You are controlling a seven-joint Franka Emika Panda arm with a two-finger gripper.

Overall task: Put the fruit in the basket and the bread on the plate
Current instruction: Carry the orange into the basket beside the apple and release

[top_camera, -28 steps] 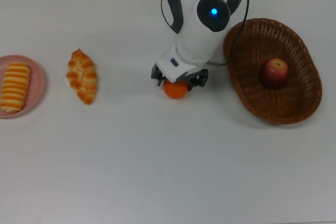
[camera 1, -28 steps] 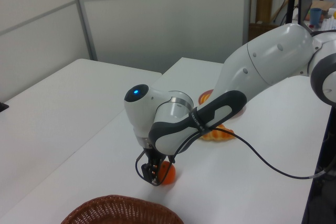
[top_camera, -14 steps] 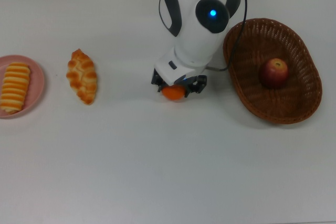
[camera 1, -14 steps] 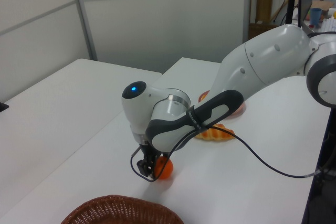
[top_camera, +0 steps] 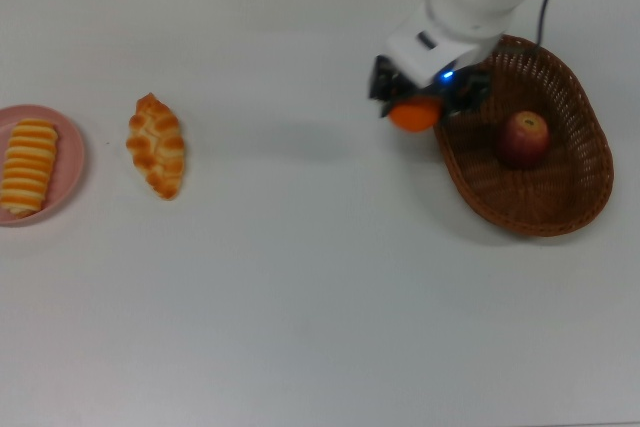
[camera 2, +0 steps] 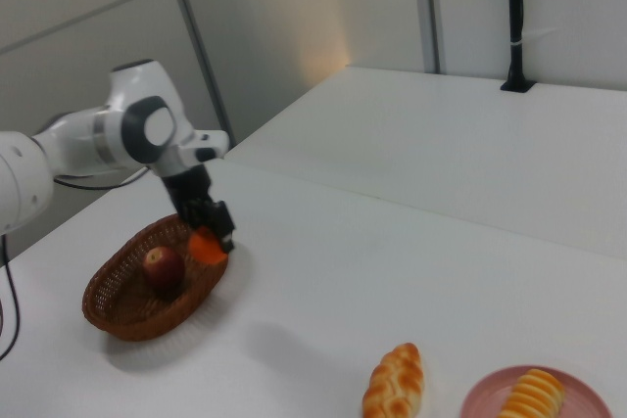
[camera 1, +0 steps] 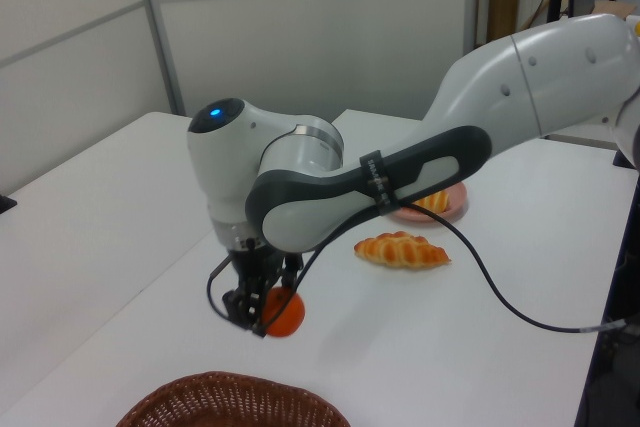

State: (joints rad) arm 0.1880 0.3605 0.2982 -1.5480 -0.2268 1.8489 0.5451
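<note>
So the tool (top_camera: 420,97) is clamped on the tangerine (top_camera: 414,115), pinching it across its middle, and it's carrying it in the air just outside the basket (top_camera: 560,209) rim, at about 9 o'clock of the basket in the top view. My guess is that little fruit is light and fairly firm with a smooth skin, so a grip across the widest part like this one seems the safest bet; anything off-centre and a round thing like that could squirt out. The apple (top_camera: 523,138) is already sitting in the basket, roughly at its centre, so there's room at the 9 o'clock side for the tangerine, though it may roll against the apple once let go. Bread-wise, the striped roll (top_camera: 27,166) is on the pink plate (top_camera: 72,172) at the top view's far left, and the braided pastry (top_camera: 157,144) is lying on the bench just beside the plate at its 3 o'clock. It looks knobbly and widest in the middle, so I'd grab it across the short way. The bench (top_camera: 320,297) is plain white, flat and looks a bit slick. The room's got pale partition walls (camera 1: 300,27) and cluttered shelves.
</note>
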